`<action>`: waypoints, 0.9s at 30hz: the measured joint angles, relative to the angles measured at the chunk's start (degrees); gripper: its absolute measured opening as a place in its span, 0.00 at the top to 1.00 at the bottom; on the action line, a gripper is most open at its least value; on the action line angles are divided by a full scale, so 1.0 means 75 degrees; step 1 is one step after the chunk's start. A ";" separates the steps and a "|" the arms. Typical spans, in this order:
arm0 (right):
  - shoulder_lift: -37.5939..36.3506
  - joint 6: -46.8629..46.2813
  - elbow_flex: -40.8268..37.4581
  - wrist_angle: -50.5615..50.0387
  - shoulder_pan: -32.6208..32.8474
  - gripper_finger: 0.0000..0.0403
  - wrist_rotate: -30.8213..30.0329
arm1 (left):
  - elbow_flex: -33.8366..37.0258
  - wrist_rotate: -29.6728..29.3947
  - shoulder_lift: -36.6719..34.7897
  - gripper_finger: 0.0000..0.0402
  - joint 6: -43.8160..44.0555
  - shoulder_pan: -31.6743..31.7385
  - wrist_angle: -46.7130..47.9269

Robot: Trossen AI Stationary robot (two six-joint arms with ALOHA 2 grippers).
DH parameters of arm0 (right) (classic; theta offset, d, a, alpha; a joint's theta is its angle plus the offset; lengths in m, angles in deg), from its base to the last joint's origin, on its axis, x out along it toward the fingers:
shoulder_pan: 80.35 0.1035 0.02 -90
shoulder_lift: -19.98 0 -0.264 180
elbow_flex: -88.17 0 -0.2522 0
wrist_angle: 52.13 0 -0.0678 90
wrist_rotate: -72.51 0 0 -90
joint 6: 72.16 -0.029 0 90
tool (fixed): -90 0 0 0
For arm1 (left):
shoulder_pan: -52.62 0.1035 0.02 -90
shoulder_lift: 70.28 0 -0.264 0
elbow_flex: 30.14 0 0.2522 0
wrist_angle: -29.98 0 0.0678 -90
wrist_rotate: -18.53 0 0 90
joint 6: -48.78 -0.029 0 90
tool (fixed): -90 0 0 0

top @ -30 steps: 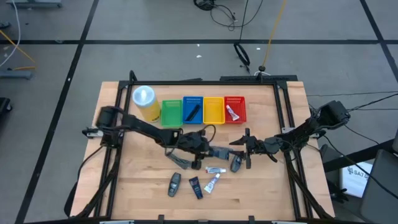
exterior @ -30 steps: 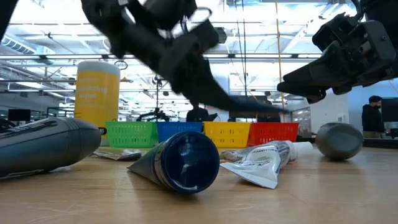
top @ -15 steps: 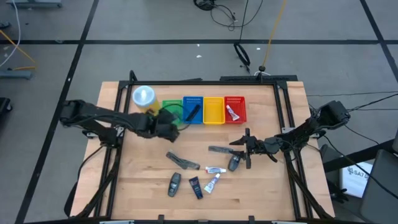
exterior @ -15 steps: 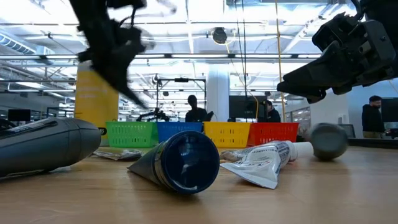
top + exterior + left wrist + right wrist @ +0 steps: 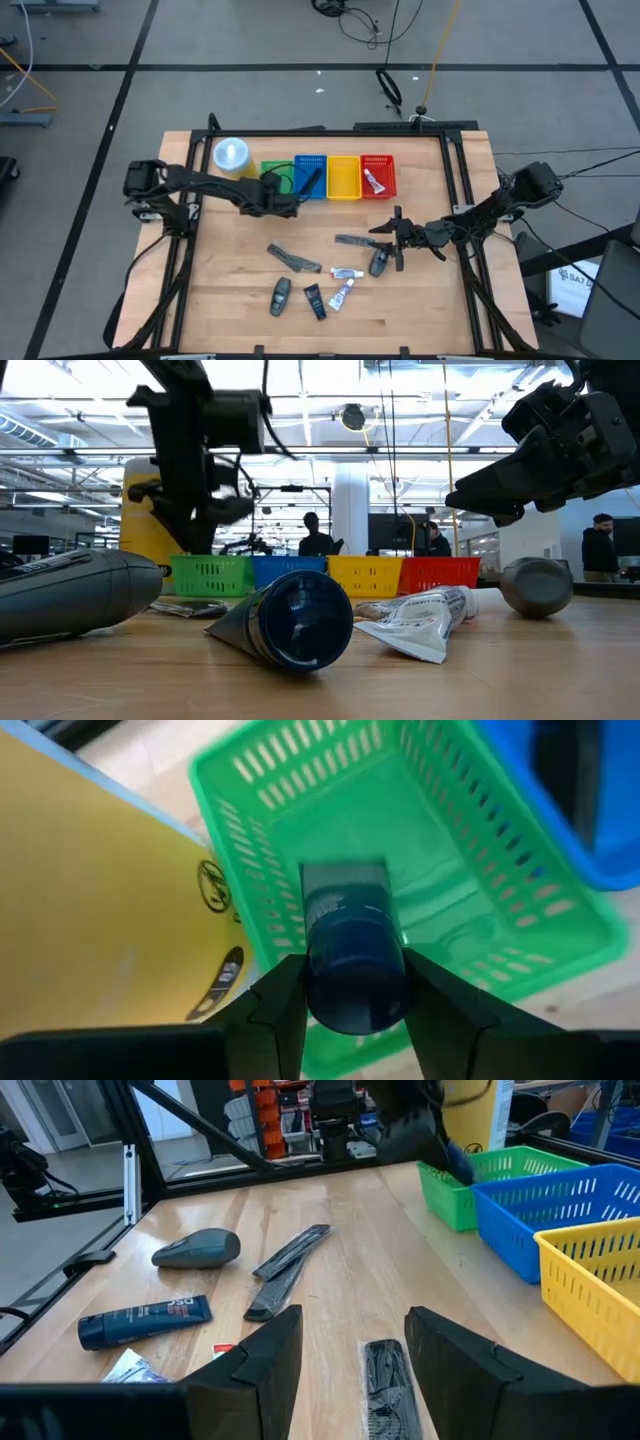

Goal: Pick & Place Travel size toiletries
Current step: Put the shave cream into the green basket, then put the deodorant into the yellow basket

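My left gripper (image 5: 287,201) hangs over the near edge of the green basket (image 5: 275,180), shut on a dark blue tube (image 5: 352,960). My right gripper (image 5: 396,238) waits open well above the table right of centre, a flat dark sachet (image 5: 385,1370) lying on the table beyond its fingers, untouched. On the table lie another flat sachet (image 5: 293,259), two white tubes (image 5: 347,272) (image 5: 342,293), a second dark blue tube (image 5: 314,300) and two grey oval sticks (image 5: 281,296) (image 5: 378,262). A dark item (image 5: 310,180) lies in the blue basket, a white tube (image 5: 373,180) in the red one. My left gripper pinches the dark blue tube between its two fingers near the round cap end (image 5: 355,995). The tube lies along the fingers, lifted clear. Its flat crimped end (image 5: 343,875) points away from the wrist over the inside of the green basket.
A tall yellow canister (image 5: 232,162) with a white lid stands right beside the green basket on its left. Blue (image 5: 309,166), yellow (image 5: 343,176) and red (image 5: 378,162) baskets line the far edge. Bare wood lies along the table's left and right sides.
My left gripper has swung from the table's middle toward the far left edge and come to the green basket, ending over its near rim. The right arm has kept still.
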 joint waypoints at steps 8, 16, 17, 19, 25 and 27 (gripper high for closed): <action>0.0000 0.0000 0.0000 0.0000 0.0000 0.58 0.0002 | 0.0000 -0.0028 0.0365 0.65 -0.0015 0.0314 -0.0492; 0.0000 0.0000 0.0000 0.0000 0.0000 0.58 0.0002 | 0.0000 -0.0006 0.0365 0.44 -0.0818 0.0598 -0.0842; 0.0000 0.0000 0.0000 0.0000 0.0000 0.58 0.0004 | 0.0000 -0.0033 0.0365 0.42 -0.1011 0.0633 -0.0848; 0.0000 -0.0020 0.0000 -0.0001 0.0000 0.58 0.0002 | 0.0000 -0.0260 0.0300 0.38 -0.1429 0.0652 -0.0864; 0.0000 -0.0082 0.0000 -0.0009 0.0000 0.58 0.0005 | 0.0000 -0.1421 -0.0548 0.35 -0.2262 -0.0022 -0.1526; 0.0000 -0.0084 0.0000 -0.0012 0.0000 0.58 0.0005 | 0.0000 -0.1790 -0.0925 0.36 -0.2717 -0.0443 -0.1954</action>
